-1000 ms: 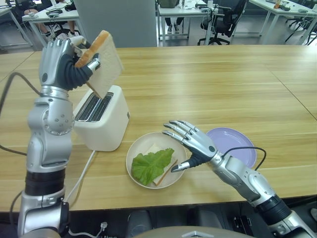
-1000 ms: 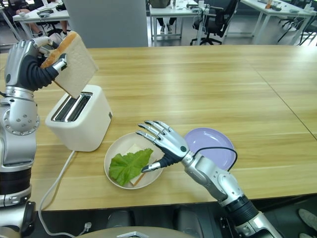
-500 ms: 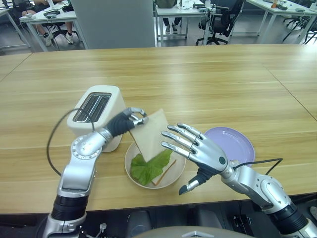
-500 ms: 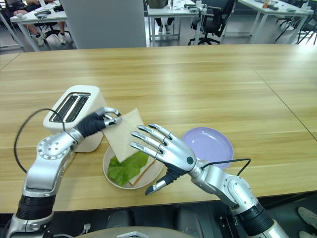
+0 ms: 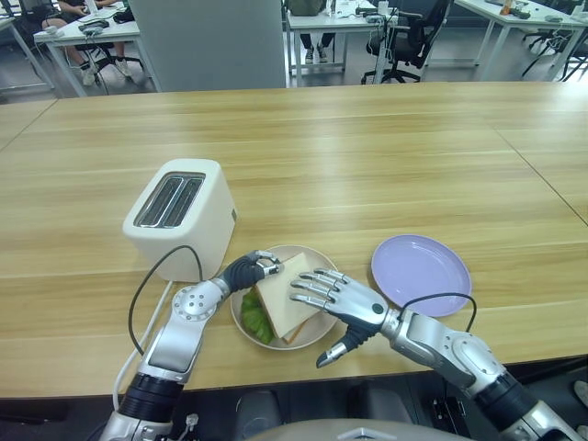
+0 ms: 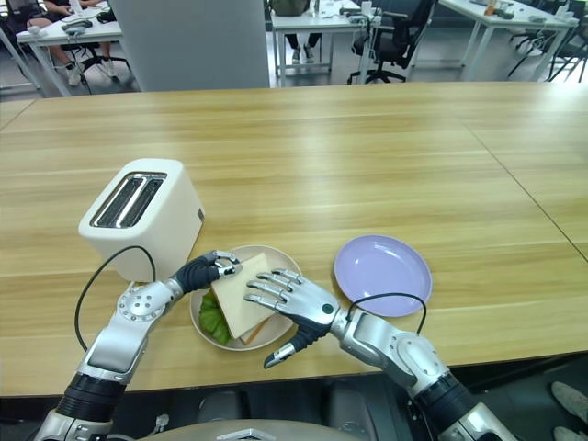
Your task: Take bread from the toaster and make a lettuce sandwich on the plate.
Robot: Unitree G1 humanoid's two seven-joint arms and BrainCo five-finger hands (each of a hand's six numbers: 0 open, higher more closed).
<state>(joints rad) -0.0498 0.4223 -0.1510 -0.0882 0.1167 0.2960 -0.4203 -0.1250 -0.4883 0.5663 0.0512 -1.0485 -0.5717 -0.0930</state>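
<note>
A slice of white bread (image 5: pixel 286 306) lies on the lettuce (image 5: pixel 254 317) in the cream plate (image 5: pixel 312 258), with a lower slice peeking out beneath. My left hand (image 5: pixel 246 270) pinches the top slice at its upper left corner. Just right of the plate, my right hand (image 5: pixel 335 300) is spread flat, its fingers over the bread's right edge. The white toaster (image 5: pixel 177 217) stands to the left of the plate with both slots showing no bread.
A purple plate (image 5: pixel 420 269) sits to the right of the cream plate, beside my right forearm. The toaster's white cord (image 5: pixel 138 358) runs off the table's front edge. Bare wooden table stretches behind. Desks and office chairs stand in the room beyond.
My left hand brought the bread slice down from above the toaster and laid it on the lettuce. My right hand dropped lower beside the plate. The camera view shifted too.
</note>
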